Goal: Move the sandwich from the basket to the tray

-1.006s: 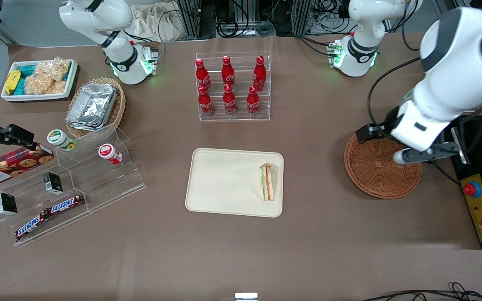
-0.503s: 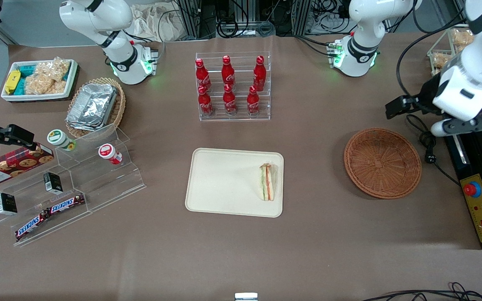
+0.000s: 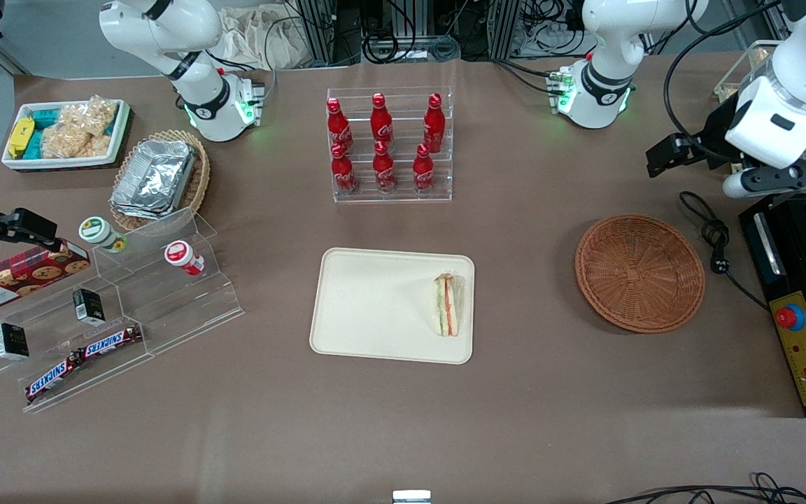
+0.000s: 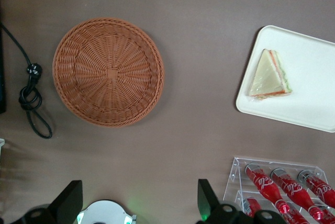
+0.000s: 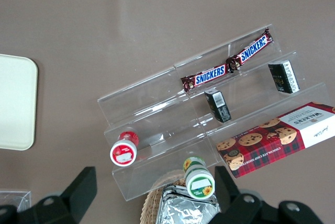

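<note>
The sandwich [image 3: 448,304], a wrapped white wedge with orange and green layers, lies on the cream tray [image 3: 375,301] near the tray's edge toward the working arm. The round reddish-brown basket [image 3: 639,273] has nothing in it. My left gripper [image 3: 742,183] hangs high above the table, farther from the front camera than the basket and toward the working arm's end. In the left wrist view the gripper [image 4: 138,190] is open, its fingers [image 4: 207,198] wide apart with nothing held between them, and the basket [image 4: 108,71], tray [image 4: 314,103] and sandwich [image 4: 269,75] all show well below.
A clear rack of red cola bottles [image 3: 389,143] stands farther back than the tray. A black control box [image 3: 802,301] and a coiled cable [image 3: 716,238] lie beside the basket. Acrylic shelves with snacks [image 3: 109,308], a foil-container basket [image 3: 158,178] and a white bin [image 3: 64,133] sit toward the parked arm's end.
My left gripper has lifted off from over the basket and drawn back, farther from the front camera, leaving the whole basket in sight. The sandwich has stayed on the tray.
</note>
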### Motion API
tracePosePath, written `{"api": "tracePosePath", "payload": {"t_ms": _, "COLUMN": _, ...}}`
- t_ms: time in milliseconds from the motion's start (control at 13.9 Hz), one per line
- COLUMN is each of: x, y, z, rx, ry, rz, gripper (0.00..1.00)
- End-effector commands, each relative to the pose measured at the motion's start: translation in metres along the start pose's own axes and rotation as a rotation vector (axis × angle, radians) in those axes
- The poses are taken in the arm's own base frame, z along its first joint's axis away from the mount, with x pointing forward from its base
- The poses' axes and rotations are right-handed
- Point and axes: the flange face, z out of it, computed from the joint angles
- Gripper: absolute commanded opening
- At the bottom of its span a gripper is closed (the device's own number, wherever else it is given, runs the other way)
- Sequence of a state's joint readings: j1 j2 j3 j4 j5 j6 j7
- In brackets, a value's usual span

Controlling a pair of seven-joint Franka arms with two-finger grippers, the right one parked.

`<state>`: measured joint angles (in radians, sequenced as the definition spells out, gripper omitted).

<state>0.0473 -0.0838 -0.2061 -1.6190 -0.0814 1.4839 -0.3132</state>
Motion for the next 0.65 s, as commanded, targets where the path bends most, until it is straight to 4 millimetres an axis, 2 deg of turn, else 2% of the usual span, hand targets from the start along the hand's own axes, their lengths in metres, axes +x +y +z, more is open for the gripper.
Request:
{"api": "tracePosePath", "payload": {"t_ms": 0, "x": -0.015, "y": -0.016, "z": -0.005, "rx": 0.003, "ry": -0.014, "rz": 0.056, "gripper": 0.99}}
{"api": "tracePosePath", "payload": {"t_ms": 72, "x": -0.013, "y": -0.025, "z": -0.004, "rx": 0.01, "ry": -0.02, "rz": 0.054, "gripper": 0.99}}
{"api": "tracePosePath", "payload": {"t_ms": 575, "x": -0.01, "y": -0.032, "z": -0.007, "rx": 0.071, "ry": 0.001, "rz": 0.051, "gripper": 0.99}}
